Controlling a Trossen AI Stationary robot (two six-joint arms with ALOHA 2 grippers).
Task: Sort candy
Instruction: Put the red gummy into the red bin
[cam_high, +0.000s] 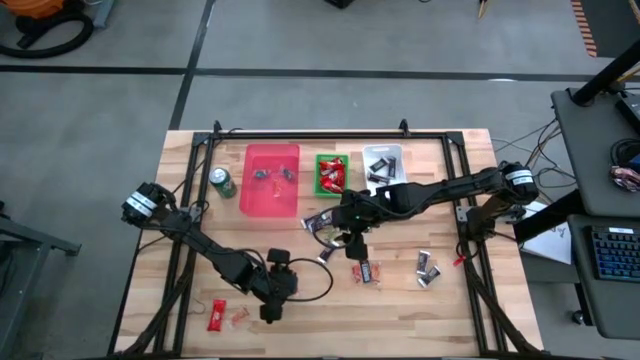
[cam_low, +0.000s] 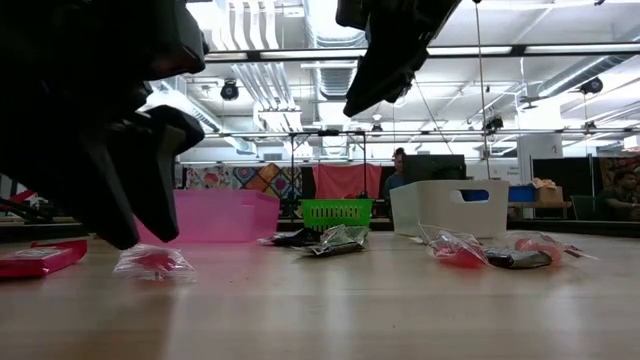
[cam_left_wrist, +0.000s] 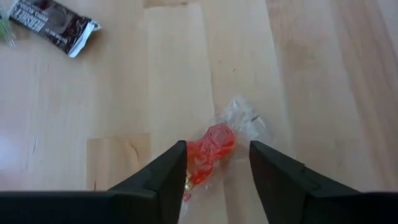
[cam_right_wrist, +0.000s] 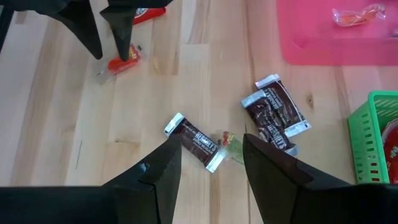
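Straddling a red clear-wrapped candy (cam_left_wrist: 210, 148) on the desk (cam_high: 400, 310), the left claw (cam_left_wrist: 217, 171) is hanging with fingers apart, the candy's long axis running toward one o'clock.

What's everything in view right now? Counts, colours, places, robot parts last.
Pink bin: one, far side of the table, a few clear-wrapped sweets inside.
Green basket: one, right of the pink bin, holds red-wrapped candy.
White bin: one, right of the basket, dark candy inside.
Green can: one, upright, left of the pink bin.
Clear-wrapped red sweets: three, on the wood, one of them between the left fingers.
Red flat candy: one, near front edge.
Dark chocolate bars: several, mid-table and right of it.
Left gripper: open, low over a red sweet.
Right gripper: open, above the mid-table bars.
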